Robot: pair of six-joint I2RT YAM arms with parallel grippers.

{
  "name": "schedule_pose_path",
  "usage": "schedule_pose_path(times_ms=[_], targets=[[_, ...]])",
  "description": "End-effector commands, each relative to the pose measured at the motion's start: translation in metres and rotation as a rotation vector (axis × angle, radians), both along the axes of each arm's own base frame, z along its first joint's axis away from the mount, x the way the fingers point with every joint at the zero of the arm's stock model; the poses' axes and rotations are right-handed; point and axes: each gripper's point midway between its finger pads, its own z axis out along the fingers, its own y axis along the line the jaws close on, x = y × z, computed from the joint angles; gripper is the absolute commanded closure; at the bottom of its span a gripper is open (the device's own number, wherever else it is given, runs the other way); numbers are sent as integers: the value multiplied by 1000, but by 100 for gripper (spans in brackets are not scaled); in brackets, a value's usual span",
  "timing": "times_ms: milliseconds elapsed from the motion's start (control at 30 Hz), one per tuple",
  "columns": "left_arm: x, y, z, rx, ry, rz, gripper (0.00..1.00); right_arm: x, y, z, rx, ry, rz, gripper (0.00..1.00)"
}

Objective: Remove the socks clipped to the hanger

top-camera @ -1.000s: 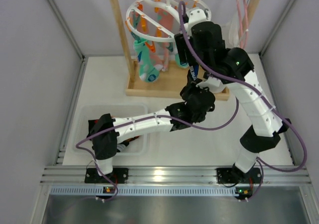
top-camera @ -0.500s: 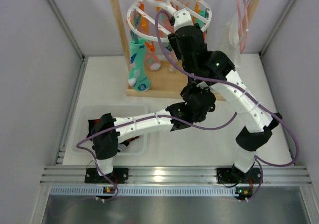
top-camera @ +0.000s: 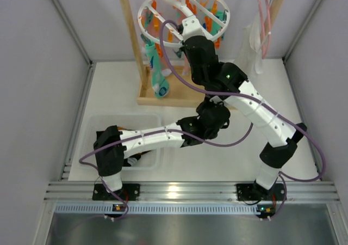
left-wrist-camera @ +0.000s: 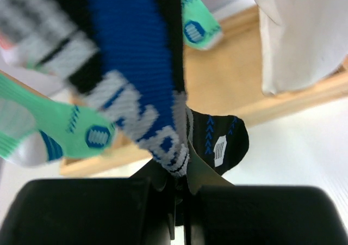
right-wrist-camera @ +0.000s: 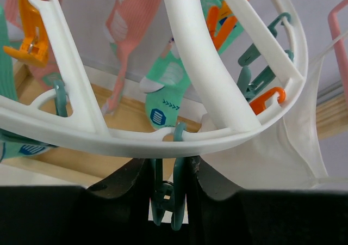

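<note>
While the left tool (left-wrist-camera: 182,184) clenches the black-and-blue sock (left-wrist-camera: 130,65), we see the right tool (right-wrist-camera: 168,171) pinching a teal peg (right-wrist-camera: 163,202) beneath the hanger (right-wrist-camera: 206,92). We judge 1 unclipping underway; next, open the peg and draw down.

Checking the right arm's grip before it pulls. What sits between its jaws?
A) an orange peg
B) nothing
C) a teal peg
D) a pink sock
C: the right wrist view shows the right gripper with its jaws closed on a teal plastic peg dangling under the white round plastic ring hanger.
</note>
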Motion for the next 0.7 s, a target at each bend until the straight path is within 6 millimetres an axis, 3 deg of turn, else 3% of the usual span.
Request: schedule_pose_path(times_ms=[0, 33, 67, 133, 167, 200, 300, 333, 367, 400, 433, 467, 667], targets=[[-20, 18, 31, -249, 49, -47, 100, -14, -8, 28, 136, -49, 32, 85], [-27, 22, 14, -237, 84, -77, 100, -14, -7, 28, 157, -42, 50, 85], [-33, 35, 26, -278, 85, -80, 100, -12, -10, 24, 176, -31, 47, 84], [-41, 51, 19, -318, 113, -63, 100, -16, -13, 28, 211, -33, 62, 81], [-44, 63, 19, -307, 124, -48, 100, -16, -14, 25, 219, -25, 62, 60], [-50, 75, 33, -368, 123, -39, 100, -20, -18, 28, 234, -29, 66, 46], [-62, 111, 48, -422, 142, 9, 100, -28, -19, 24, 266, -7, 96, 32], [-65, 120, 55, -443, 143, 20, 100, -31, -19, 23, 271, -2, 105, 23], [-70, 134, 67, -495, 138, 35, 100, -32, -18, 14, 292, 17, 106, 20], [-74, 144, 67, -477, 149, 39, 100, -39, -20, 17, 313, 16, 130, 17], [-76, 152, 72, -485, 147, 42, 100, -40, -20, 8, 322, 34, 126, 9], [-79, 166, 81, -512, 132, 58, 100, -46, -26, 12, 344, 27, 130, 3], [-89, 235, 86, -416, 91, 225, 100, -64, -41, 3, 390, 39, 142, 1]])
